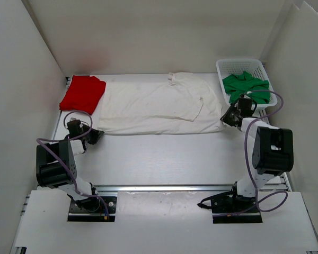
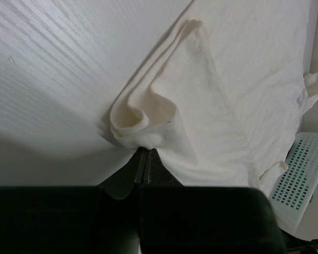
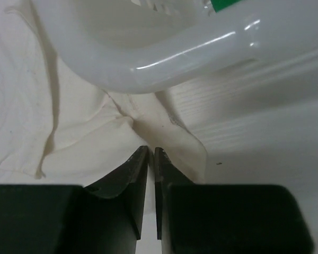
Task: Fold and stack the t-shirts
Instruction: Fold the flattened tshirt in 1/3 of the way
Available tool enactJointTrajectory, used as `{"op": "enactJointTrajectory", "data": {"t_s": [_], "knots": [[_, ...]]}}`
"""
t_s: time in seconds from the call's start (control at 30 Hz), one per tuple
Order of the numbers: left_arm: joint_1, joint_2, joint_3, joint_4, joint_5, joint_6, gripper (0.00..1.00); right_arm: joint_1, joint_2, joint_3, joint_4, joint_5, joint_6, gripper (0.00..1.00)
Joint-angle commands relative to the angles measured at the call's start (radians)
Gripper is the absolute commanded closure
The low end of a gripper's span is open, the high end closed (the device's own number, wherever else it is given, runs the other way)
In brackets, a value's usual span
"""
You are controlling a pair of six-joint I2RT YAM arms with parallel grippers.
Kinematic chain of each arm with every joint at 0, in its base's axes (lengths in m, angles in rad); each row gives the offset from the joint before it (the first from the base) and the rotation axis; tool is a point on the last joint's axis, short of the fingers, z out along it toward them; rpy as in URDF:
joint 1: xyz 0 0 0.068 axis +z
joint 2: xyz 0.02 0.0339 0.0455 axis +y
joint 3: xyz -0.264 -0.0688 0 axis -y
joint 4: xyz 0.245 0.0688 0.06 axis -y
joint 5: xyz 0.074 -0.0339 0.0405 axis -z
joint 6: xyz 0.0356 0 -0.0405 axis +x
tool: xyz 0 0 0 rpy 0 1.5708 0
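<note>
Jaws on my left gripper [image 2: 146,153] are pressed together, pinching a bunched near-left corner of the white t-shirt [image 1: 159,103]. Jaws on my right gripper [image 3: 151,152] are closed to a sliver, with the shirt's near-right edge just below the tips.

Count: three t-shirts, one basket [image 1: 225,66], two grippers.

Left to right:
- The red t-shirt [image 1: 82,93] is in the far-left corner of the table [image 1: 164,159]. It's a folded rectangle, plain bright red, long axis running near to far with a slight tilt.
- The white t-shirt lies spread mostly flat mid-table, touching the red one's right edge. Long axis runs left to right, reaching the basket. It's creamy and wrinkled, with a flap folded over on the right half. A small nub of cloth sits at the far edge, and I can't tell if it's the collar or a sleeve.
- The green t-shirt [image 1: 244,84] is crumpled inside the white mesh basket, far right. It has no clear axis.
</note>
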Motion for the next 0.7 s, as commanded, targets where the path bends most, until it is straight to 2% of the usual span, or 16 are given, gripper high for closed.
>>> {"op": "enactJointTrajectory", "data": {"t_s": [0.0,0.1,0.23,0.33,0.47,0.53,0.6,0.67], "knots": [[0.008,-0.007,0.03,-0.004,-0.017,0.015,1.0,-0.013,0.039,0.019,0.051,0.016,-0.018,0.9],[0.005,-0.011,0.021,-0.008,-0.019,0.019,1.0,-0.001,0.013,0.031,0.02,0.015,-0.015,0.77],[0.002,-0.014,0.023,-0.017,-0.029,0.027,1.0,0.044,-0.116,0.01,-0.055,0.131,-0.037,0.71],[-0.004,-0.008,0.03,-0.021,-0.032,0.031,1.0,0.105,-0.266,-0.068,-0.044,0.21,-0.041,0.67],[-0.009,-0.005,0.029,-0.018,-0.023,0.024,1.0,0.172,-0.239,-0.082,-0.014,0.204,-0.046,0.77],[0.001,-0.007,0.032,-0.016,-0.019,0.022,1.0,0.185,-0.152,-0.053,-0.027,0.127,-0.038,0.88],[-0.005,-0.013,0.043,-0.034,-0.031,0.031,1.0,0.202,-0.08,-0.014,-0.03,0.043,-0.053,0.93],[-0.005,-0.014,0.047,-0.05,-0.036,0.039,1.0,0.22,-0.004,0.046,-0.091,0.022,-0.078,1.0]]}}
